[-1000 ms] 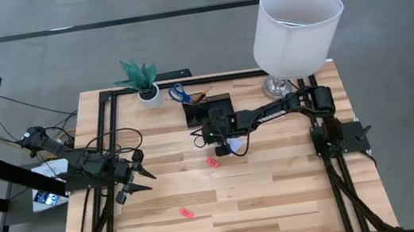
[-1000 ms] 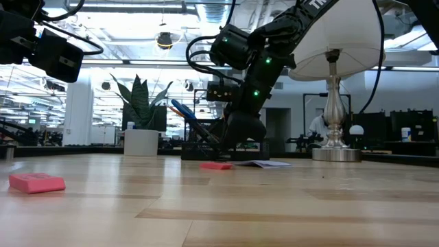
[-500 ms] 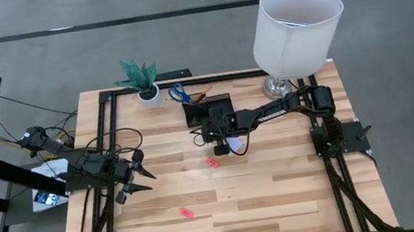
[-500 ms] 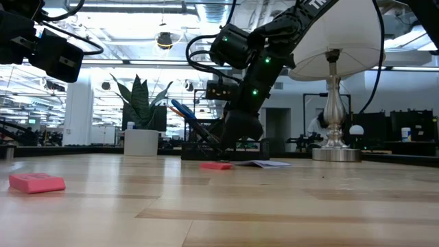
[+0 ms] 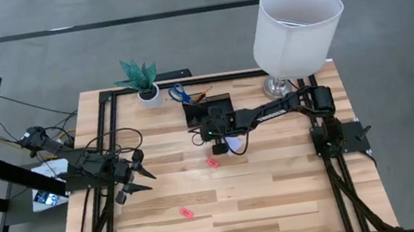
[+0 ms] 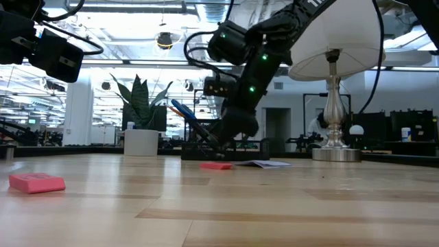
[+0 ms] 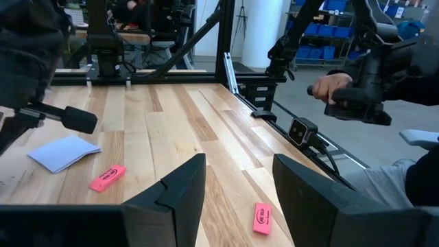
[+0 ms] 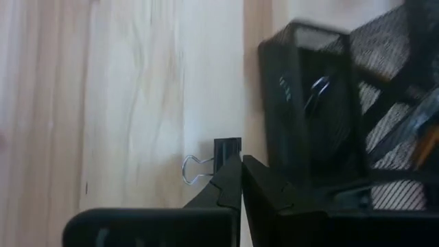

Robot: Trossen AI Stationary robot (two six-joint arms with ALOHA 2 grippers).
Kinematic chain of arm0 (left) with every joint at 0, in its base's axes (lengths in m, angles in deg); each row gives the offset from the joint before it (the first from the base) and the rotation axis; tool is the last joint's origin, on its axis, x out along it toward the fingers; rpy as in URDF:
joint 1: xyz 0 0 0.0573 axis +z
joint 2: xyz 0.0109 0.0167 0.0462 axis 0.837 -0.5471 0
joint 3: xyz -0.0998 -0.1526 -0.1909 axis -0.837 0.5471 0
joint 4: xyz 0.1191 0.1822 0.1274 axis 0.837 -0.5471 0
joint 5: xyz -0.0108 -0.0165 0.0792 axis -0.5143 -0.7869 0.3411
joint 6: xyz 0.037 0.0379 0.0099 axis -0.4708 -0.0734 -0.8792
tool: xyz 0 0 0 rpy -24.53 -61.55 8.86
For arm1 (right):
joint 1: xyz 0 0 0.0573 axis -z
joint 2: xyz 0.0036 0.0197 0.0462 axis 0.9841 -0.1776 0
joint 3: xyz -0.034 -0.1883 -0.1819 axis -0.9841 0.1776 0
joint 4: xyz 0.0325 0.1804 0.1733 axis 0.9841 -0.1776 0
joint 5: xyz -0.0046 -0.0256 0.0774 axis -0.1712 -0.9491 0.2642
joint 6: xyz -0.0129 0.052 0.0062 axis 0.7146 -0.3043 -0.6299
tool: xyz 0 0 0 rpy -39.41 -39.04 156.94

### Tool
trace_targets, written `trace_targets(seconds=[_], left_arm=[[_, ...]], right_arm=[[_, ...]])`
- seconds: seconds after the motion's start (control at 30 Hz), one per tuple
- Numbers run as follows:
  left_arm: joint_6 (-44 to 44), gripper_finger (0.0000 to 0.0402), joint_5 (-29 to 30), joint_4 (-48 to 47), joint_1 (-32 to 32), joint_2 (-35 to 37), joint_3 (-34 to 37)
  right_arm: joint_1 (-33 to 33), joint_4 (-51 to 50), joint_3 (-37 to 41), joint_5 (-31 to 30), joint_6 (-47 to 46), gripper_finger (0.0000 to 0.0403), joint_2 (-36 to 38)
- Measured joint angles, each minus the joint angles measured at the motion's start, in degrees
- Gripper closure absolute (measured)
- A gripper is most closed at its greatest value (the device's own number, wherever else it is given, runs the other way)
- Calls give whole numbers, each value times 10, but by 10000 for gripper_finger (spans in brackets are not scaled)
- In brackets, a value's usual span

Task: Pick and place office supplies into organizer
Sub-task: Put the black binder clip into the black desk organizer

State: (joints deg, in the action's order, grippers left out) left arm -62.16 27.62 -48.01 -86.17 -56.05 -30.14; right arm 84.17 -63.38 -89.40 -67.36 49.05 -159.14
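Pale wood table (image 5: pixel 281 194); grey floor (image 5: pixel 62 47), perhaps concrete, around it.

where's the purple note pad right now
In the high view the note pad lies flat on the table near its middle, just in front of the organizer, under the right claw; a pink eraser lies close by.

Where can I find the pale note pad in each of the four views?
High view: note pad at table centre, beside the right end effector.
Low view: flat sheet, centre.
Left wrist view, left side.
Right wrist view: not in it.
Shared landmark: pink eraser nearby.
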Motion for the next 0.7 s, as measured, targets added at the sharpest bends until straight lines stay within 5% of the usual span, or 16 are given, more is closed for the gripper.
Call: trace_targets(seconds=[0.7], left_arm=[[0,239,0,0,0,0,0]], right_arm=[[27,-28,-98,-16,61,403,0]])
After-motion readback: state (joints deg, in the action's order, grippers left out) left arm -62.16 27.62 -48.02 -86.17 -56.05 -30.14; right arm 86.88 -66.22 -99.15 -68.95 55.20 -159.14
